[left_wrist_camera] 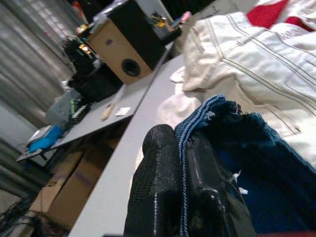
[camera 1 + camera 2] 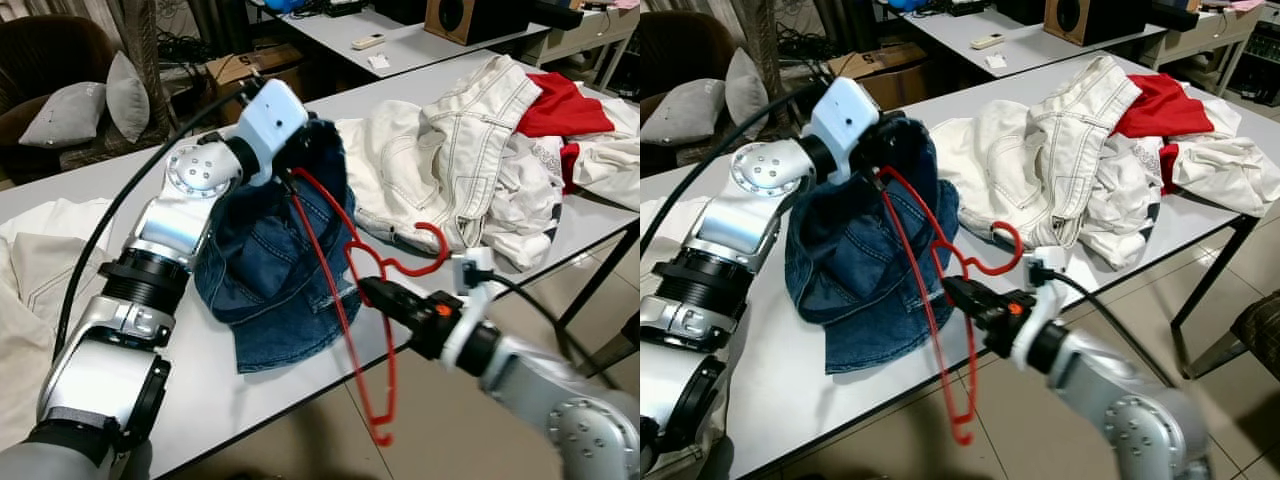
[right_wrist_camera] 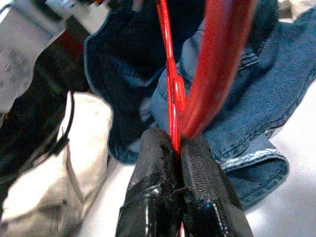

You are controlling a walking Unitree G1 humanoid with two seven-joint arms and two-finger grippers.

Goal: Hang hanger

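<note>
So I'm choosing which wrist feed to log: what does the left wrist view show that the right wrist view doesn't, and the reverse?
Left wrist alone: the left tool pinching the denim's edge, a speaker on a far table, and a white jacket. Right wrist alone: the right tool shut on the red hanger, and part of the left arm. Shared: the blue denim.

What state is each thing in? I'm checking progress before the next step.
left gripper: shut on the denim garment's edge, holding it up.
right gripper: shut on the red hanger.
red hanger: one end in front of the garment's opening.
denim garment: partly lifted off the table.
white clothes: heaped, crumpled.
</note>
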